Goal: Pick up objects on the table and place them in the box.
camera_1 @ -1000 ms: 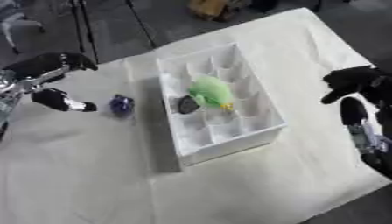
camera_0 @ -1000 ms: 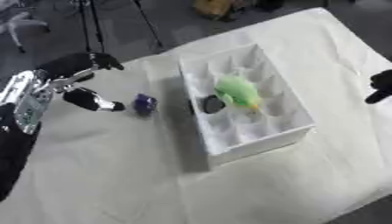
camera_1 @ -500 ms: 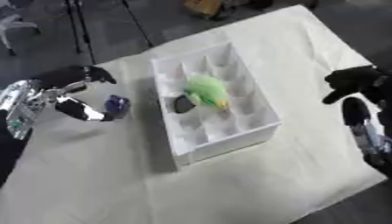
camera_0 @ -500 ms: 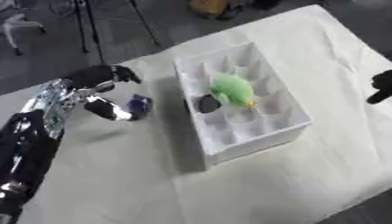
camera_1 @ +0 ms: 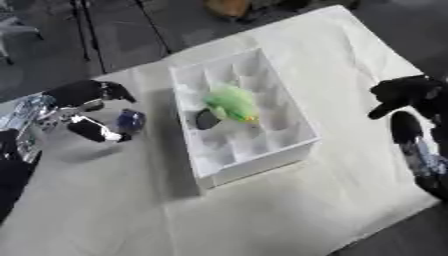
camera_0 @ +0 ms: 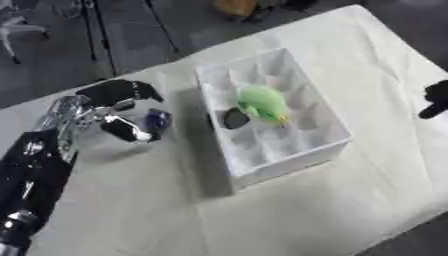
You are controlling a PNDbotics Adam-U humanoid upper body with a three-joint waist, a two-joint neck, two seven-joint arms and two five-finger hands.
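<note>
A white box point(camera_0: 289, 150) sits in the middle of the frame on the table point(camera_0: 157, 200). A green toy point(camera_0: 262, 102) and a dark thing point(camera_0: 234, 118) lie inside it. At the left, the left hand point(camera_0: 109, 107) has its fingers apart around a small blue thing point(camera_0: 157, 119). I cannot tell if they touch. At the right edge, the right hand point(camera_1: 404, 92) is open and holds nothing.

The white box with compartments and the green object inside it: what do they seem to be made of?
The white box with compartments looks like matte cardboard or moulded pulp: flat dull walls, thin straight dividers, no shine. The green rounded object looks soft, perhaps plush or foam, judging by its fuzzy outline and lack of highlights; I cannot tell which.
</note>
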